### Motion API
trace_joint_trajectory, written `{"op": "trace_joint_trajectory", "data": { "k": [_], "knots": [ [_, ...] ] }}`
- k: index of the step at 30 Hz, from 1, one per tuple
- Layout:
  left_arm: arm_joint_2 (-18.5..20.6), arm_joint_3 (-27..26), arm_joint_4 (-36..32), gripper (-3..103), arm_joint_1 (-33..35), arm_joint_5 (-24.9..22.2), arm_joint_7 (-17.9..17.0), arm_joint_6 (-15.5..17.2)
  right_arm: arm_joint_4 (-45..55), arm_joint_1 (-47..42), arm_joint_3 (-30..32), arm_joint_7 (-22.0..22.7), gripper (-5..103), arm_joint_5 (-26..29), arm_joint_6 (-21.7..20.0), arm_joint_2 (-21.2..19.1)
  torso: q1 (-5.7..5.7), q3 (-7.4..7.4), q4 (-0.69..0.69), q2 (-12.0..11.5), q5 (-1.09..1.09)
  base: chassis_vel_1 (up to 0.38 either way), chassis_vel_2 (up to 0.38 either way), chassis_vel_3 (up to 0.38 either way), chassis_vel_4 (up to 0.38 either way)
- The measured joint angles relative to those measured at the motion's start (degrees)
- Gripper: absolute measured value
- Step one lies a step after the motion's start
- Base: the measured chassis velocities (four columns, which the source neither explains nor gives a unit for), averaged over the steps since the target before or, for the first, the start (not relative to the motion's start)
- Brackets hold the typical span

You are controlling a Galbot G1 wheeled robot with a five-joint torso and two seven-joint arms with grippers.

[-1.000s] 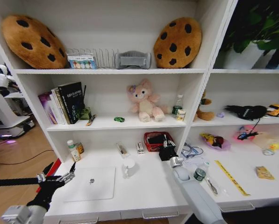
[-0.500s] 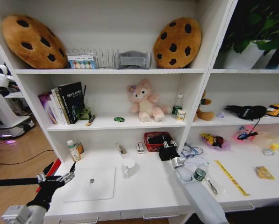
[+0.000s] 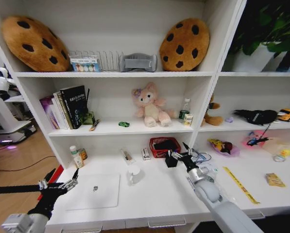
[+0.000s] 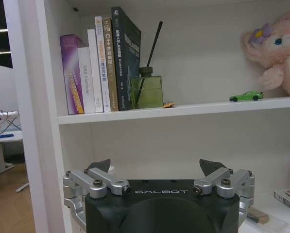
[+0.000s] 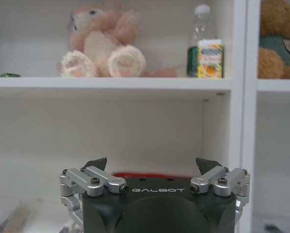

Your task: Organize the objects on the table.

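Note:
A closed silver laptop [image 3: 93, 191] lies on the white table [image 3: 154, 194] at the front left. My left gripper [image 3: 62, 185] hovers open just off the laptop's left edge; its wrist view shows the open gripper [image 4: 157, 167] empty below the book shelf. A tiny green toy car [image 3: 124, 124] [image 4: 246, 96] sits on the middle shelf. My right gripper [image 3: 179, 153] is open and empty in front of a red basket [image 3: 164, 145]. In the right wrist view that gripper [image 5: 150, 164] faces the basket's red rim [image 5: 149, 174].
A white cup [image 3: 133, 174] stands beside the laptop, with a small bottle [image 3: 76, 156] at the back left. A yellow strip [image 3: 239, 184] and a snack packet [image 3: 274, 179] lie on the right. Books [image 3: 67, 108], a pink plush [image 3: 149, 107] and cookie cushions [image 3: 183, 43] fill the shelves.
My right arm has swung to the right and its gripper has rotated, fingers now spread in front of the red basket. The left arm has stayed put.

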Motion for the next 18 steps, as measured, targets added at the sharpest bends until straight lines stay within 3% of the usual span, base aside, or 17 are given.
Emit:
{"op": "trace_joint_trajectory", "data": {
  "k": [2, 3, 5, 11, 18],
  "knots": [
    [0.0, 0.0, 0.0, 100, -0.01, 0.0, 0.0, 0.0, 7.62, -7.19, 4.0, 4.96, 100, 5.94, -9.28, -0.14, 0.0, 0.0, 0.02, 0.0, -0.02, 0.0, 0.0, 0.0, 0.0],
    [0.0, 0.0, 0.0, 100, -0.01, 0.0, 0.0, 0.0, 7.62, -7.19, 4.0, 4.96, 100, 5.94, -9.28, -0.14, 0.0, 0.0, 0.02, 0.0, -0.02, 0.0, 0.0, 0.0, 0.0],
    [0.0, 0.0, 0.0, 100, -0.01, 0.0, -0.01, 0.0, 12.25, -12.38, 7.18, 7.8, 100, 13.39, -16.37, 0.11, 0.0, -0.01, 0.03, 0.0, -0.01, 0.0, 0.0, 0.0, 0.0],
    [0.0, 0.0, 0.0, 100, 0.0, 0.0, -0.02, 0.0, 11.49, -15.9, 10.91, 6.33, 100, 15.08, -20.72, 0.27, -0.01, 0.0, 0.03, 0.0, 0.0, 0.0, 0.0, 0.0, 0.0],
    [0.0, 0.0, 0.0, 100, 0.0, 0.0, -0.02, 0.0, 1.41, -12.78, 13.03, -3.53, 100, 13.09, -22.66, -1.05, 0.0, 0.01, 0.03, 0.0, 0.01, 0.0, 0.0, 0.0, 0.0]
  ]
}}
